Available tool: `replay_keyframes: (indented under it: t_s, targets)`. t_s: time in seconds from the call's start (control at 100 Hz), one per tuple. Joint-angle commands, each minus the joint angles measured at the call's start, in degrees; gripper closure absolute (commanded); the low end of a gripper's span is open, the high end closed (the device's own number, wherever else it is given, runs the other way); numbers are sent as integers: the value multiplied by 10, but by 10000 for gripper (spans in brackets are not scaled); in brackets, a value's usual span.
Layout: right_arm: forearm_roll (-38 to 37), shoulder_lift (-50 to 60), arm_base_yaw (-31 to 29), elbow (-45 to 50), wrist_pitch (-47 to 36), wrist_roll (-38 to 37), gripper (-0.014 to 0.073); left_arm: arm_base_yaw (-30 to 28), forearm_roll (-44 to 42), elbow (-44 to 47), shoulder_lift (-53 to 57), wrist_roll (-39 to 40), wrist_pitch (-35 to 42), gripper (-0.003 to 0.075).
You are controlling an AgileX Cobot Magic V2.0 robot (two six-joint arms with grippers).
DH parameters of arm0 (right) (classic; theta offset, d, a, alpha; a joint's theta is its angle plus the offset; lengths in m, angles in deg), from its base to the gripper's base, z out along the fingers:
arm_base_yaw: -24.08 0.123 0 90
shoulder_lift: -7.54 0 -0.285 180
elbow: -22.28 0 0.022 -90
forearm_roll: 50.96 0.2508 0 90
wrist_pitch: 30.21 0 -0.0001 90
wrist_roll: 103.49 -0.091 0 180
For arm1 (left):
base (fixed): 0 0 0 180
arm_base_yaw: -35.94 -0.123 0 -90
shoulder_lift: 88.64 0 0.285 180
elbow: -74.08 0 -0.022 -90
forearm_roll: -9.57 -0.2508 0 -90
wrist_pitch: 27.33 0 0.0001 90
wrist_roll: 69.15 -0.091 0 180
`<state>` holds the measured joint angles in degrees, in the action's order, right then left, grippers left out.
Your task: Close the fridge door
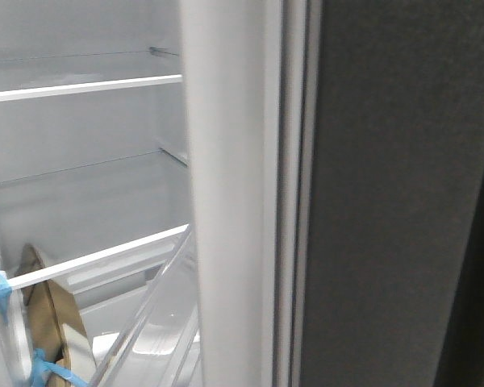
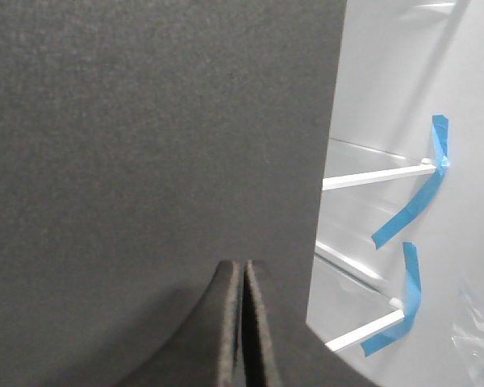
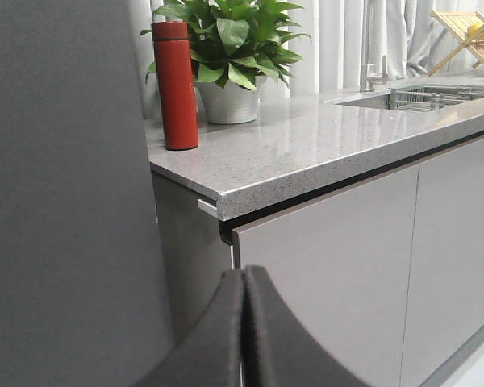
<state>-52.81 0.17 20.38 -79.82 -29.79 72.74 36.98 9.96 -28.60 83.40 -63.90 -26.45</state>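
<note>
The fridge door point(image 1: 387, 201) stands open, edge-on in the front view: matte dark grey outer face on the right, pale seal point(image 1: 294, 201), white inner lining point(image 1: 226, 161), and a clear bin point(image 1: 157, 322) low down. No gripper shows in that view. My left gripper point(image 2: 244, 268) is shut and empty, close to a dark grey face point(image 2: 145, 137). I cannot tell whether they touch. The white fridge interior point(image 2: 468, 81) shows past its edge. My right gripper point(image 3: 244, 272) is shut and empty, beside a dark grey panel point(image 3: 64, 201).
White fridge shelves point(image 1: 81, 87) hold a brown packet point(image 1: 52, 322) and bear blue tape point(image 2: 411, 205). In the right wrist view a grey counter point(image 3: 306, 153) over pale cabinet doors point(image 3: 323, 274) holds a red bottle point(image 3: 176, 85), a potted plant point(image 3: 226, 48) and a sink point(image 3: 419, 97).
</note>
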Motion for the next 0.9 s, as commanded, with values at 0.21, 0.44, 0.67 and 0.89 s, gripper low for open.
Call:
replay_keyframes:
  t_s: [0.21, 0.44, 0.67, 0.89]
  targets:
    - [-6, 7, -5, 7, -43, 0, 670, 3, 1, 16, -11, 2, 44, 741]
    - [-6, 7, -5, 7, -43, 0, 670, 3, 1, 16, -11, 2, 44, 741]
    - [-6, 7, -5, 7, -44, 0, 670, 3, 1, 16, -11, 2, 44, 741]
    - [-1, 7, -5, 0, -38, 0, 670, 3, 1, 16, -11, 2, 44, 741]
